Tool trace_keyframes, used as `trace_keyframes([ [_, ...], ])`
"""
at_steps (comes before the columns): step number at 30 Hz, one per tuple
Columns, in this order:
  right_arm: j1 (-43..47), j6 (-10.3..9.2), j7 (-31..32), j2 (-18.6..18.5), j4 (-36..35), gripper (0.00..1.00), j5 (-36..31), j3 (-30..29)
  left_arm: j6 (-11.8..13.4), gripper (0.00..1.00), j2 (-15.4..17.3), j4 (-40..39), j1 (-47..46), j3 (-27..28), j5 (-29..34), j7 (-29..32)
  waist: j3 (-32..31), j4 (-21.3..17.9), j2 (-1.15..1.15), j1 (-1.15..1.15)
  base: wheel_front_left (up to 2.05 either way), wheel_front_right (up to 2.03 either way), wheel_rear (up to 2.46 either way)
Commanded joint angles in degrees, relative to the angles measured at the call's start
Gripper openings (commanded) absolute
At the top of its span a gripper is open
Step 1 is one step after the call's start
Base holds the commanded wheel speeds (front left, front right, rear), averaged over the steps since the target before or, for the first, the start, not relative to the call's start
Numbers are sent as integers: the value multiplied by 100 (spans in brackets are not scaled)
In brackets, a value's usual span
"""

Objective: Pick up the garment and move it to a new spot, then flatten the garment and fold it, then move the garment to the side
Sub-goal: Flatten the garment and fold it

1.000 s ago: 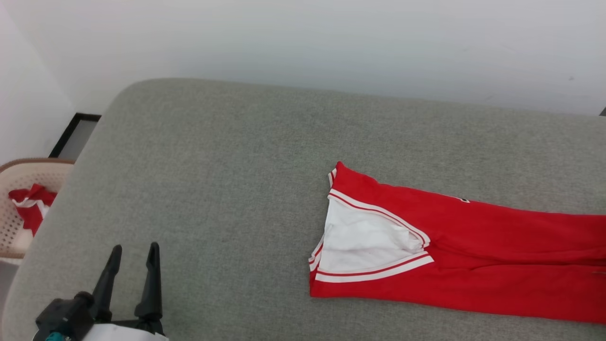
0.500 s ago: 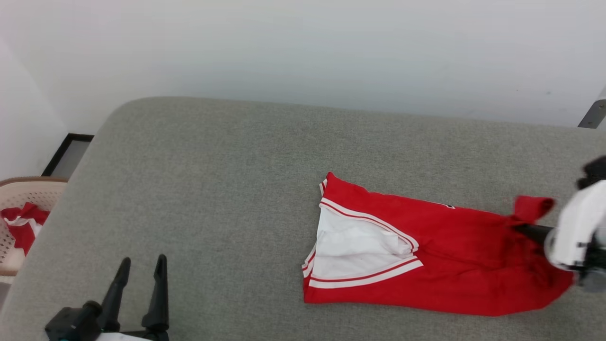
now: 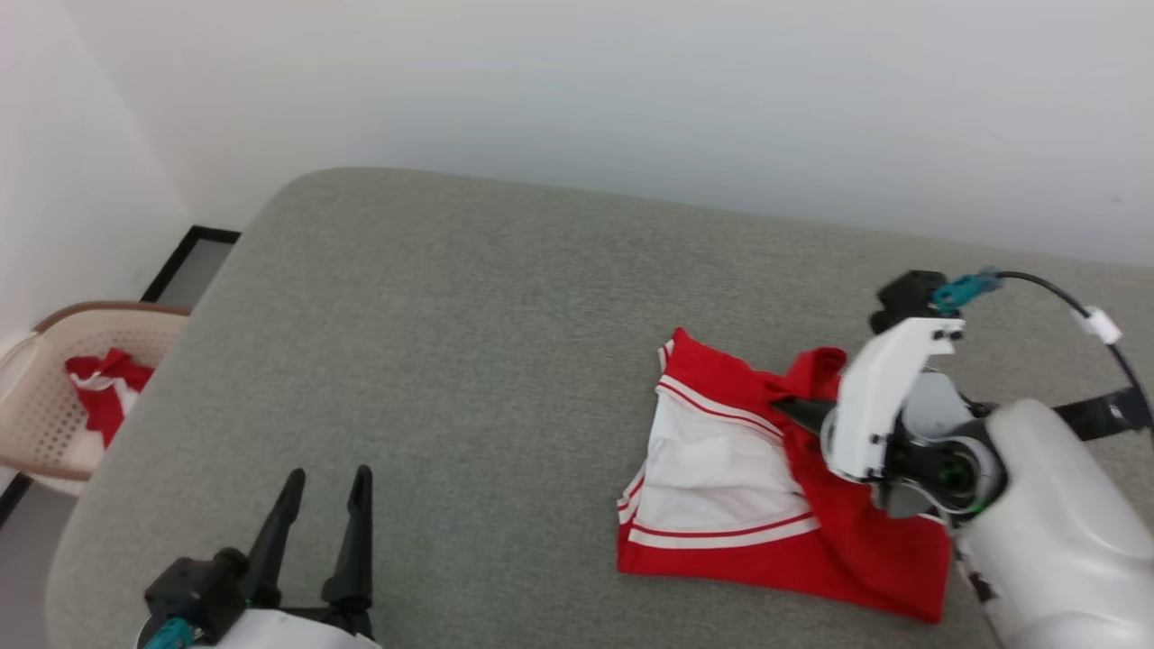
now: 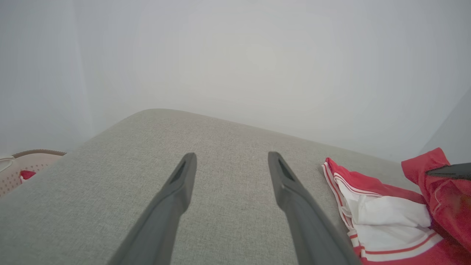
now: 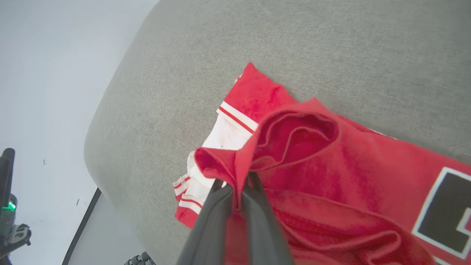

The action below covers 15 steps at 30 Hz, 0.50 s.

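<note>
**Grey padded surface: jersey partly doubled over, right arm holding cloth**

A grey padded surface (image 3: 469, 342) runs back to a plain white wall (image 3: 631, 90). At far left, off the surface's edge, stands a beige perforated basket (image 3: 41, 433) holding a small red-and-white cloth bundle (image 3: 99, 397); neither is part of this job. At lower left the left gripper (image 3: 329, 472) hovers above bare upholstery, jaws well apart and holding nothing.

Right of centre lies the garment (image 3: 712, 460). Its white sleeve panel and striped trim face left, and the red body is bunched and partly doubled over itself. The right gripper (image 5: 237, 191) has its jaws clamped on a raised fold of red cloth, lifted off the layers beneath. The wrist view does not settle how many layers are in that pinch; it appears to be one edge rolled over.

Assessment: the material is light, soft and limp. It will sag from any single hold and drag wrinkles along. The best holds are the hem corners and trimmed sleeve edges, one per gripper.
</note>
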Motion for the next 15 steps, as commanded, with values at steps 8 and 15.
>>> trace_keyframes([
  [8,-524,-1,-611,620,1035,0,-605,155,-22,100,-85,89,-229,-204,-53,-19,93,467,0,0,0,0,0],
  [15,-765,-1,-951,830,1635,0,-719,416,-22,100,-132,165,-330,-255,-66,-19,141,599,0,0,0,0,0],
])
